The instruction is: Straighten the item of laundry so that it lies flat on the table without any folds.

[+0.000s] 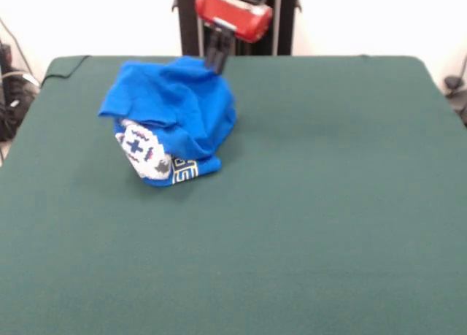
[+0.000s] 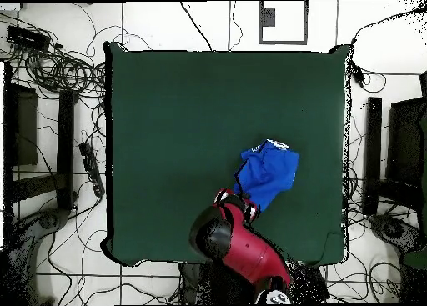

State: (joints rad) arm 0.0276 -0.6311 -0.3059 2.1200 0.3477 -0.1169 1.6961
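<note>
Nearest you in the front view, the table (image 1: 306,225) is showing a wide stretch of dark green cloth with nothing lying on it. Moving back and toward the left of that view, you are looking at the item of laundry (image 1: 171,120), a bright blue T-shirt that is sitting bunched into a rounded heap rather than lying flat. Its plain blue cloth is draping over the top in folds, and at the lower front of the heap a bit of the white-grey controller print is peeking out, with a strip of yellow-outlined lettering curling along the bottom edge beside it.

At the far top edge of the heap, the gripper (image 1: 216,60) is hanging down from the red and black arm (image 1: 235,14), with its dark tip meeting the shirt's upper rim. Its fingers are together, but you cannot tell from either view whether they are pinching cloth.

From overhead, you are seeing the shirt (image 2: 268,174) lying in the table's (image 2: 183,119) right half, toward the edge where the arm (image 2: 242,240) is reaching in, and the arm's head is covering the shirt's nearest corner.
</note>
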